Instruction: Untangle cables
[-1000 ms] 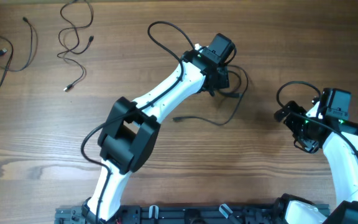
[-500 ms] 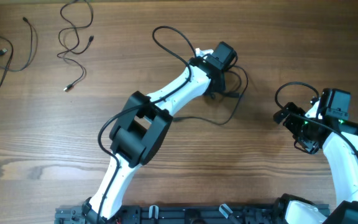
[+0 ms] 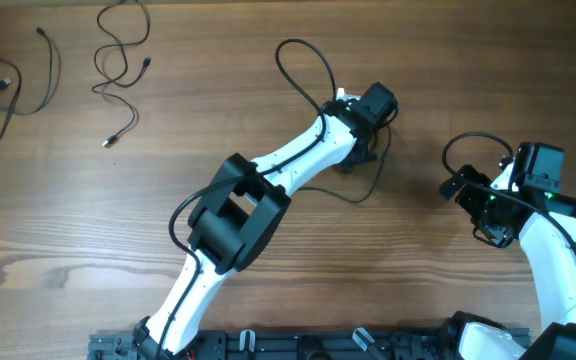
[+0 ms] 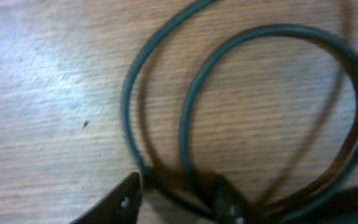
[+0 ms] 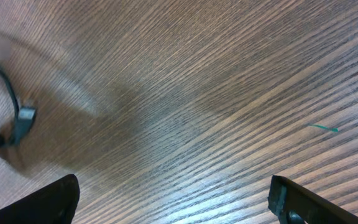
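A thin black cable (image 3: pixel 376 178) lies on the wooden table at centre right, curving down from under my left gripper (image 3: pixel 360 158). In the left wrist view it forms two overlapping loops (image 4: pixel 185 124). Both strands run down between the fingertips (image 4: pixel 124 200) of my left gripper (image 4: pixel 176 202). The jaws stand narrow, and a gap of bare wood still shows between them. My right gripper (image 5: pixel 182 205) hangs wide open over bare wood at the right (image 3: pixel 456 186), holding nothing. A small plug (image 5: pixel 23 121) of the cable shows at its far left. More cables (image 3: pixel 120 60) lie at the top left.
Another thin cord (image 3: pixel 8 90) lies at the far left edge. My left arm's own thicker wiring (image 3: pixel 303 65) loops above its wrist, and the right arm's (image 3: pixel 468 140) arcs beside its gripper. The arm bases (image 3: pixel 298 345) line the front edge.
My left arm has come down toward the table, and its jaws have narrowed around the cable strands. The cable's lower run lies about where it was. The right arm has not moved.
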You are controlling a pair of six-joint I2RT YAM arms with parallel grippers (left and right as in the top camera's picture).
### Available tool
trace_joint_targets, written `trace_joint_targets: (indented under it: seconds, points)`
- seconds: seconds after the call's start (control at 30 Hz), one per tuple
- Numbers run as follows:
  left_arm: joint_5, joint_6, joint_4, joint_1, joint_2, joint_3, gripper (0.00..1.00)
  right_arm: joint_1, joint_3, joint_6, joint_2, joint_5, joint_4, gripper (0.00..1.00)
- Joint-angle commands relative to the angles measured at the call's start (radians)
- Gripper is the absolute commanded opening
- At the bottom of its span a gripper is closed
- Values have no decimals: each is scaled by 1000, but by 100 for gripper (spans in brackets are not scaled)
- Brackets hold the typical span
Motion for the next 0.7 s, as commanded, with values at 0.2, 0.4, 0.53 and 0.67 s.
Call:
trace_joint_targets:
  seconds: [0.2, 0.4, 0.53, 0.67]
  points:
    - [23, -39, -153, 121, 80, -34, 4, -2, 13, -23, -13, -8, -13, 100]
    - [23, -36, -248, 217, 13, -31, 4, -2, 13, -45, -13, -8, -14, 100]
    - [120, -21, -337, 256, -53, -31, 4, -2, 13, -45, -13, -8, -12, 100]
    - [261, -56, -434, 262, -83, -32, 4, -2, 13, -45, -13, -8, -11, 100]
